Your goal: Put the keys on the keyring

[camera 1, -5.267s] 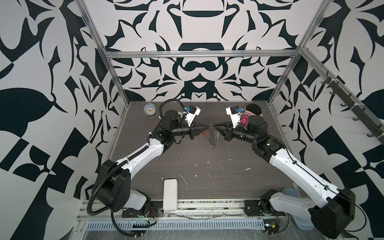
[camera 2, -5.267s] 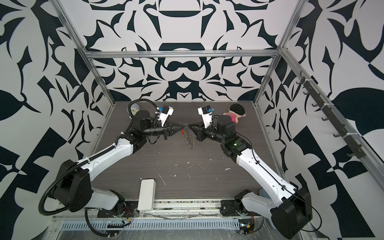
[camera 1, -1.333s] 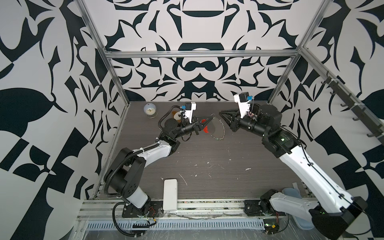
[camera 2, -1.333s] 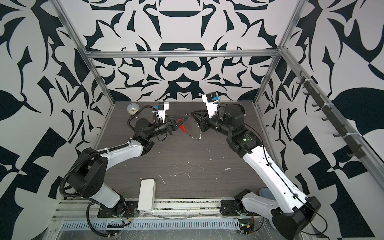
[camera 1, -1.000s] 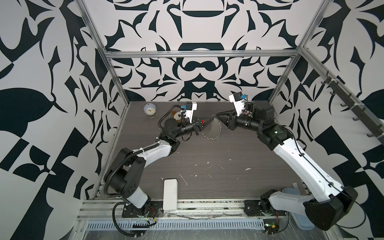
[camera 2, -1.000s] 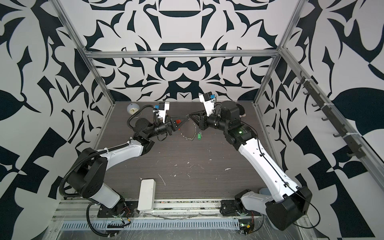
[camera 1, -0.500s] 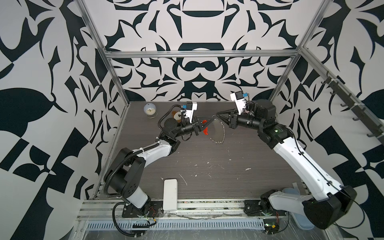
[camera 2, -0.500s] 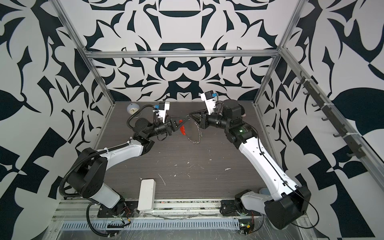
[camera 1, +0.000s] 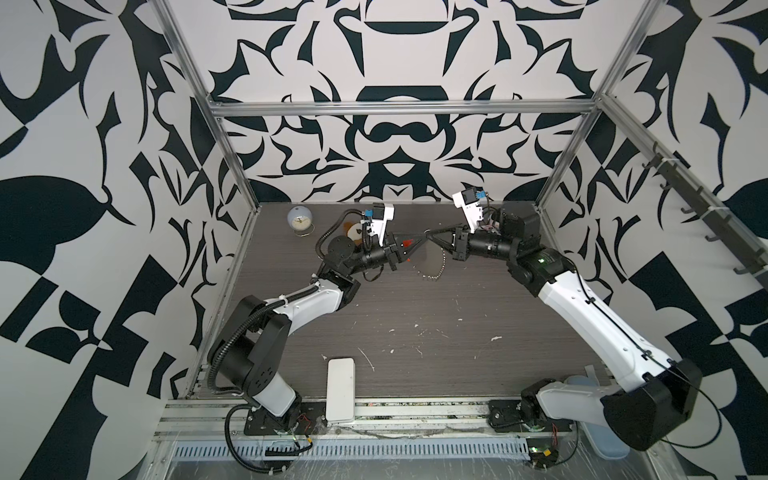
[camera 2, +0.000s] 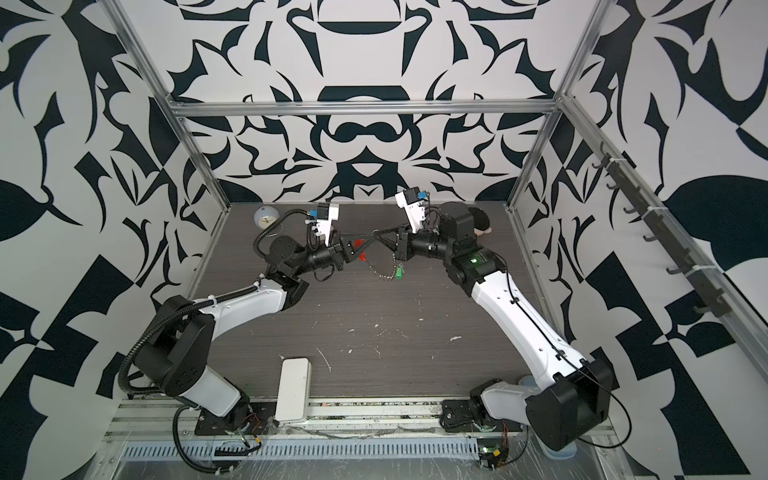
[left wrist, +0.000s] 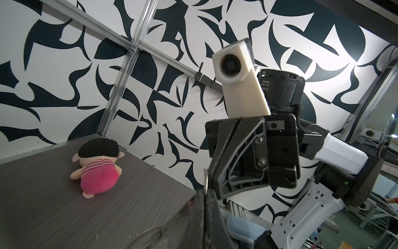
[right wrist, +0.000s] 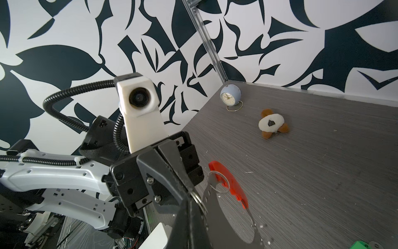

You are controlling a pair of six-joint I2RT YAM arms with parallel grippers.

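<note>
The keyring hangs in mid-air over the back of the table: a silver ring (right wrist: 198, 198), a red-orange bar (right wrist: 228, 183) (camera 1: 409, 242) and a loop of chain (camera 2: 386, 274) (camera 1: 435, 272) dangling below. A green key (camera 2: 399, 272) (right wrist: 357, 245) hangs on the chain near its low end. My left gripper (camera 1: 422, 239) (left wrist: 206, 193) is shut on the ring, which pokes out past its fingertips. My right gripper (camera 1: 432, 235) (right wrist: 190, 199) comes in tip to tip against it, jaws shut, pinching the same ring at its edge.
A small blue clock (camera 1: 300, 218) and a white-and-brown plush (right wrist: 271, 123) sit at the back left. A pink doll (left wrist: 97, 170) lies at the back right. A white box (camera 1: 340, 388) rests at the front edge, and a pale blue object (camera 1: 582, 380) by the right arm's base.
My right gripper has shut on the ring at the left gripper's tips. The chain and green key have swung beneath. The left arm has risen a little.
</note>
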